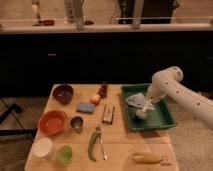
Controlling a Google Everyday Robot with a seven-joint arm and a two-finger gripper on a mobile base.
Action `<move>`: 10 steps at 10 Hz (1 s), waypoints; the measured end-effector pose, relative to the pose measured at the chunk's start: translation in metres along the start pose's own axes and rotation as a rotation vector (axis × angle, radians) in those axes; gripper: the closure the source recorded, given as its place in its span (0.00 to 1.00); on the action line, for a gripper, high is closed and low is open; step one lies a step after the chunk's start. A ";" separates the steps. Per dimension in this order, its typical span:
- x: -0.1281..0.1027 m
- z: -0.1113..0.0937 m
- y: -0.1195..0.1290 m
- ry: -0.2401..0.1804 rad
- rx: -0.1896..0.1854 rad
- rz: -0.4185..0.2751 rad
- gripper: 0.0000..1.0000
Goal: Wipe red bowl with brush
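The biggest thing is the light wooden table (120, 145). A white robot arm (186, 97) reaches in from the 3 o'clock side. At 3 o'clock on the table lies a green tray (161, 114). The arm bends down into this tray. The gripper (146, 104) hangs low over the middle of the tray, and I cannot tell if it is open or closed. The red bowl (51, 121) sits at 9 o'clock on the table, far from the tray. A smaller dark maroon bowl (63, 93) is at 10 o'clock. A white tub (42, 148) is at 8 o'clock, and a green cup (64, 154) is just beside it at 7 o'clock. A tool with a green handle (93, 145) lies at 6 o'clock. A long yellow thing (147, 158) lies at 5 o'clock. A pale cloth (134, 101) lies in the tray. The brush (142, 114) hangs over the tray, right under the gripper, and the gripper holds it. A blue sponge (85, 107) and a small box (108, 113) lie near the middle of the table. A small metal cup (76, 123) stands just beside the red bowl, at its 3 o'clock. A little orange ball (95, 99) sits at 12 o'clock.
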 end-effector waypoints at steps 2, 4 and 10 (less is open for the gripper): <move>0.007 -0.017 0.005 0.022 0.032 0.033 1.00; 0.011 -0.032 0.010 0.034 0.072 0.065 1.00; 0.007 -0.067 -0.003 -0.044 0.315 0.119 1.00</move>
